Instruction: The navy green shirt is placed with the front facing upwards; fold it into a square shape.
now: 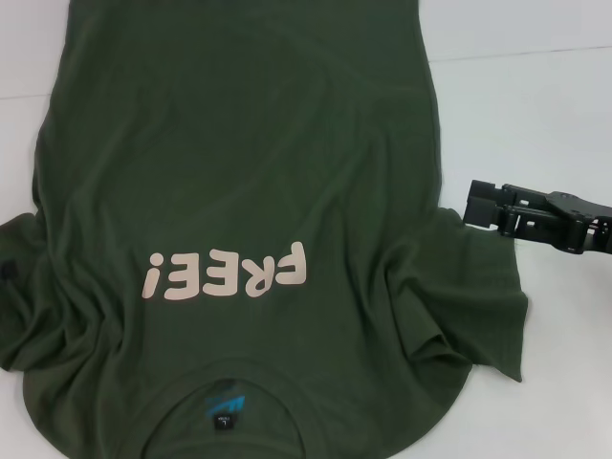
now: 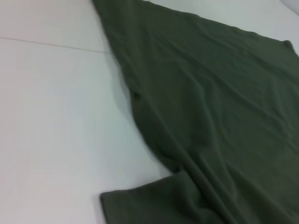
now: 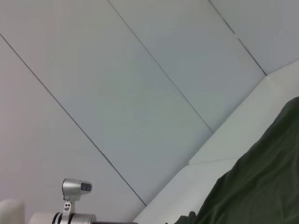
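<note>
The navy green shirt (image 1: 239, 172) lies spread on the white table (image 1: 535, 105), front up. Its pale "FREE!" letters (image 1: 228, 273) read upside down from my head. The collar with a blue neck label (image 1: 224, 404) is nearest me and the hem is at the far side. Both sleeves are rumpled. My right gripper (image 1: 475, 207) hovers well above the table at the outer edge of the right sleeve (image 1: 478, 296), pointing toward the shirt. Only a small dark tip of my left gripper (image 1: 6, 271) shows, at the left sleeve. The left wrist view shows the shirt's side edge (image 2: 135, 98) and a sleeve (image 2: 149, 200).
White table surface lies bare on both sides of the shirt (image 2: 56, 130). In the right wrist view, grey wall panels (image 3: 140, 93) rise beyond the table, a silver fixture (image 3: 74, 189) stands low near them, and a shirt edge (image 3: 261, 186) shows.
</note>
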Controlling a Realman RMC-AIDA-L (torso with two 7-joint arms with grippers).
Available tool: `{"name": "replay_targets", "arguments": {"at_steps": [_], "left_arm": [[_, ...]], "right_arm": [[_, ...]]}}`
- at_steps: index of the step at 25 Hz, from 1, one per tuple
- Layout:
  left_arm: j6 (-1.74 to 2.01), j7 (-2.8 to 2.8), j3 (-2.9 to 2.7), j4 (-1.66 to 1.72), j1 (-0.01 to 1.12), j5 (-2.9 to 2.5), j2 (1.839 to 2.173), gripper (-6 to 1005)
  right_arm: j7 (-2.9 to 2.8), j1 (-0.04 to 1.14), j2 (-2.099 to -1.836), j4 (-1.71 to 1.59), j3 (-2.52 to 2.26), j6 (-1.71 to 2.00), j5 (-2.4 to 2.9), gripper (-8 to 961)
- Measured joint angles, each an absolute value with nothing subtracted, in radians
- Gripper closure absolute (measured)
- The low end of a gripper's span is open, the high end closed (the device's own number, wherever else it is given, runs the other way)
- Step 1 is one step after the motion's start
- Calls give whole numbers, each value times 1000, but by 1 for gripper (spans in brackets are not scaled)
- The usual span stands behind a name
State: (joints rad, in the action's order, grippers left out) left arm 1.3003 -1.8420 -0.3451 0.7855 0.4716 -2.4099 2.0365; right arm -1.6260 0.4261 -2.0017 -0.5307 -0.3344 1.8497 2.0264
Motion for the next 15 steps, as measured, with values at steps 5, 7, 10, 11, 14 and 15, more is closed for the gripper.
{"name": "replay_targets", "arguments": {"at_steps": [5, 7, 10, 11, 14, 15], "left_arm": [[1288, -1842, -346, 785, 469, -2411, 2037, 140], [1286, -1842, -346, 785, 468, -2414, 2037, 140], [1276, -1842, -346, 784, 467, -2417, 2037, 140], [1273, -1842, -346, 783, 467, -2418, 2037, 140], [1266, -1843, -347, 781, 466, -2418, 2037, 139], [1264, -1844, -346, 781, 466, -2416, 2038, 139]], "right_arm": [[-1626, 427, -2002, -531, -334, 1848, 2026, 11], [-1626, 427, -2002, -531, -334, 1847, 2026, 11], [-1626, 426, -2002, -531, -334, 1846, 2026, 11], [-1626, 426, -2002, -531, -334, 1846, 2026, 11], [-1626, 426, -2002, -531, -334, 1846, 2026, 12], [-1626, 426, -2002, -531, -334, 1846, 2026, 12]]}}
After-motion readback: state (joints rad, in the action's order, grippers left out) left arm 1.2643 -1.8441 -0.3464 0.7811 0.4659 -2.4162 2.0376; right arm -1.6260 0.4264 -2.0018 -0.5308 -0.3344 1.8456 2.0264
